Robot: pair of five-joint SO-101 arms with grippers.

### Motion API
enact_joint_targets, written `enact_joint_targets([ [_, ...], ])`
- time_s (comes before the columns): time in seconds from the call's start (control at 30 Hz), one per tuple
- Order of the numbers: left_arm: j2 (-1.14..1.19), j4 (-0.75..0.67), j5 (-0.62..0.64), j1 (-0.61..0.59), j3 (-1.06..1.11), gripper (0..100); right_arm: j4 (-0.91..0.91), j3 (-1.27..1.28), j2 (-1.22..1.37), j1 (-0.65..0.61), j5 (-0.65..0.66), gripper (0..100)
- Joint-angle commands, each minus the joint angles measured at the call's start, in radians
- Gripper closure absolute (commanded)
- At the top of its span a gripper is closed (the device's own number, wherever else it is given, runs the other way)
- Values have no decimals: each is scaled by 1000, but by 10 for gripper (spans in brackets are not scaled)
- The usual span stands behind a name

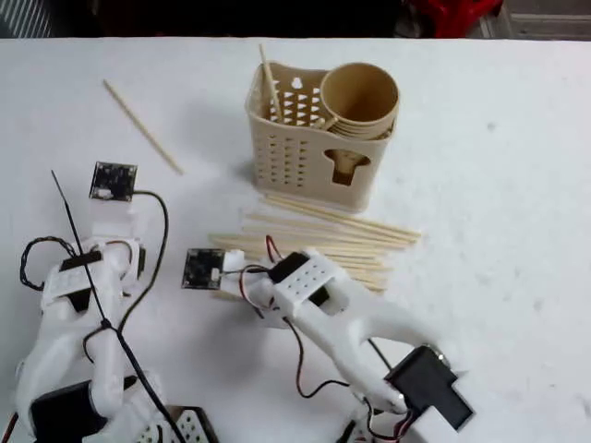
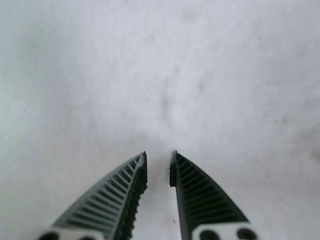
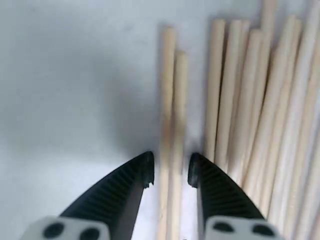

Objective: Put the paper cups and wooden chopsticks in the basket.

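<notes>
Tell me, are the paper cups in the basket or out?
In. The stacked paper cups poke up from inside the basket.

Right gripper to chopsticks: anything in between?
Nothing visible. The right gripper has its fingers astride two chopsticks lying on the table; the pile lies beside them.

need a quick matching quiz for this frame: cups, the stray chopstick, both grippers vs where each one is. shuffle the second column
1. paper cups
2. stray chopstick
3. right gripper
4. left gripper

A. over bare table
B. stacked in the basket
C. astride two chopsticks beside the pile
D. lying alone on the table, apart from the pile

Pairs: 1-B, 2-D, 3-C, 4-A
</notes>
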Motion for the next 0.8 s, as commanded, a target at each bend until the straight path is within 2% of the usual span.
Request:
enact_joint_targets([
  [0.0, -24, -23, -12, 25, -2, 902, -18, -37, 30, 31, 14, 885],
  [0.1, -24, -23, -12, 25, -2, 902, -18, -37, 28, 31, 14, 988],
  [0.3, -24, -23, -12, 25, -2, 902, 12, -38, -50, 59, 11, 982],
  [0.63, -24, -23, -12, 25, -2, 902, 220, -35, -522, 88, 5, 982],
  [0.77, -24, -23, -12, 25, -2, 902, 289, -31, -634, 87, 5, 981],
])
